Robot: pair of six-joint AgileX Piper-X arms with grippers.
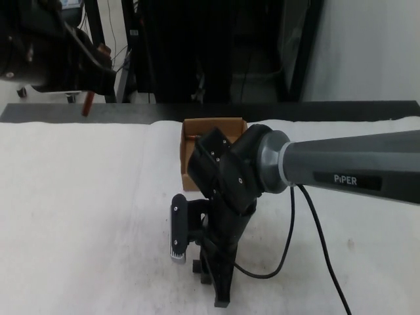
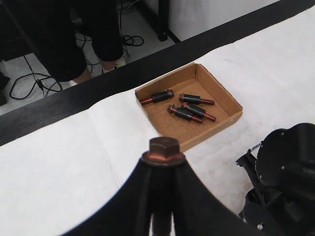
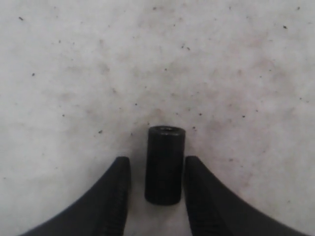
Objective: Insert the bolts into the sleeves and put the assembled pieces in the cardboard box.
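Note:
My left gripper (image 2: 163,167) is shut on a copper bolt (image 2: 163,149), hex head showing above the fingers, held high over the bench's far left (image 1: 85,105). The cardboard box (image 2: 224,96) lies ahead of it with four assembled pieces (image 2: 189,110) inside. My right gripper (image 3: 157,159) is down at the cloth near the front middle (image 1: 222,298). It is open, one finger on each side of a black sleeve (image 3: 165,164) lying flat. A narrow gap shows on at least one side of the sleeve.
A white cloth (image 1: 79,210) covers the bench, with a dark strip (image 1: 328,108) along its far edge. The right arm (image 1: 341,167) stretches in from the right in front of the box (image 1: 213,125); its cable (image 1: 308,223) trails across the cloth.

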